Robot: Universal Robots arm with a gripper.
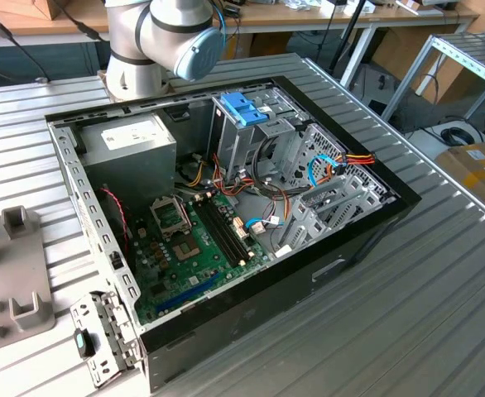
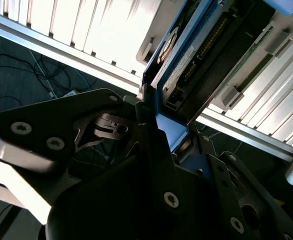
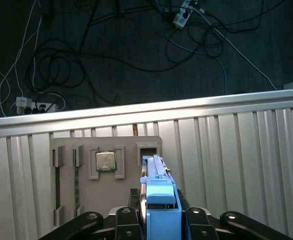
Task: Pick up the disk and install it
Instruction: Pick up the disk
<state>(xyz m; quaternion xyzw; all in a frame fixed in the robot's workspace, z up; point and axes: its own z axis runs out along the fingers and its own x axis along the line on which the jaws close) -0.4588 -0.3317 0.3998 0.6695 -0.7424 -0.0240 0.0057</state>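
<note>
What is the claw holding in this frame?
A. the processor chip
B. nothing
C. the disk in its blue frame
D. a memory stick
C: in the first wrist view the claw is shut on the disk, gripping its blue frame, while the processor chip sits in the grey tray.

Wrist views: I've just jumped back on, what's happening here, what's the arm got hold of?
The gripper is clamped on the disk, a hard drive in a blue carrier, held on edge over the grey parts tray on the ribbed metal table. I can't tell whether it has cleared the tray. The tray also holds a processor. In the exterior view, the open computer case lies with its drive cage exposed; the disk is not yet installed.
</note>
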